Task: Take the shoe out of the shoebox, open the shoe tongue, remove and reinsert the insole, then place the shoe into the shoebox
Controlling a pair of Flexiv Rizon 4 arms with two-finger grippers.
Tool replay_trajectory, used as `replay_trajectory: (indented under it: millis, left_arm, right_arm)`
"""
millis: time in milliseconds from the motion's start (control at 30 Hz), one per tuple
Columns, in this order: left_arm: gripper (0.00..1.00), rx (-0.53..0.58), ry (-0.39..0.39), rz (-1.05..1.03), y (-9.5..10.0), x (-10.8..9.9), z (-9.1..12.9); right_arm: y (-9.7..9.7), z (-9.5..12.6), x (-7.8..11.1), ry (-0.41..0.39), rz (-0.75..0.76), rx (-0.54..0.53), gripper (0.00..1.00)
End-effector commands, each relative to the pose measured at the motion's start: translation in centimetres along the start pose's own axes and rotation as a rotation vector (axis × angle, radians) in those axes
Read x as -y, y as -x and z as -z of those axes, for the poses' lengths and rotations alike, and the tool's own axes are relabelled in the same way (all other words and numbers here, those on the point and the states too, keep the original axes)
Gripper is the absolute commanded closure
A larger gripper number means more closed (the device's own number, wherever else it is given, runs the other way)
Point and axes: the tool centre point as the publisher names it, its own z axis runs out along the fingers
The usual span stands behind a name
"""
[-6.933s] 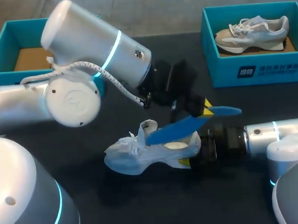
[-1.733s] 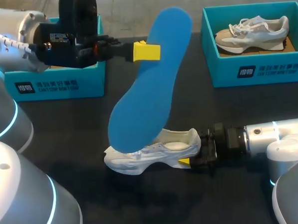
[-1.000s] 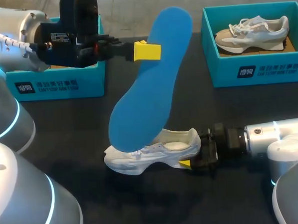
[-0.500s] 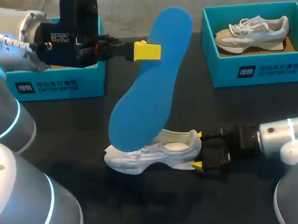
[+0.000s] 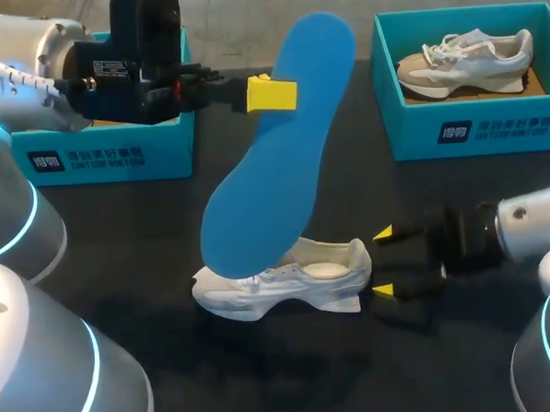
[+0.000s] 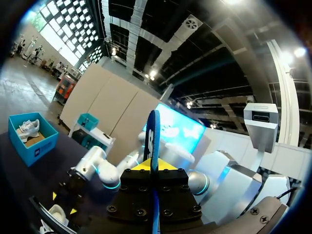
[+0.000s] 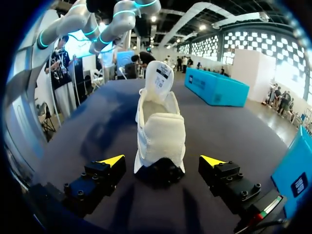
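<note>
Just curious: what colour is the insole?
Blue; the insole shows best in the head view.

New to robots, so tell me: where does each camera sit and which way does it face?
Head view: above, behind; looks down at table; left arm, right arm show.
Left wrist view: on left wrist; looks along left gripper, shut on blue insole.
Right wrist view: on right wrist; faces heel of white shoe; open right gripper shows.
All share the shoe.

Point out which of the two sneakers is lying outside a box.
The white sneaker on the black table, just ahead of the open right pincer; the grey-and-white sneaker sits inside the teal shoebox at the far right.
</note>
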Motion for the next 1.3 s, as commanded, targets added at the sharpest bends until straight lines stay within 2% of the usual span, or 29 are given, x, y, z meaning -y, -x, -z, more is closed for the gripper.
replay_trajectory:
  millis: [33, 267, 367, 567, 633, 1000, 1300]
  left_arm:
    - [1.0, -0.001, 0.005, 0.0, 0.1, 0.1, 0.0]
    - [1.0, -0.001, 0.005, 0.0, 0.1, 0.1, 0.0]
    - [1.0, -0.001, 0.005, 0.0, 0.1, 0.1, 0.0]
    - [1.0, -0.001, 0.005, 0.0, 0.1, 0.1, 0.0]
    - [1.0, -0.001, 0.005, 0.0, 0.1, 0.1, 0.0]
    - [1.0, -0.001, 0.005, 0.0, 0.1, 0.1, 0.0]
    - [1.0, -0.001, 0.005, 0.0, 0.1, 0.1, 0.0]
  right_arm:
    - [-0.1, 1.3, -1.5, -0.267, 0.006, -0.003, 0.0]
    - [-0.1, 0.9, -2.6, -0.463, 0.021, -0.021, 0.0]
    - [-0.2, 0.7, -2.8, -0.519, 0.025, -0.014, 0.0]
    - [-0.3, 0.7, -3.5, -0.588, 0.035, -0.003, 0.0]
    - [-0.4, 0.6, -3.7, -0.635, 0.041, 0.011, 0.0]
    - [-0.8, 0.4, -3.8, -0.792, 0.051, 0.023, 0.0]
    - [-1.1, 0.5, -4.4, -0.867, 0.052, 0.0, 0.0]
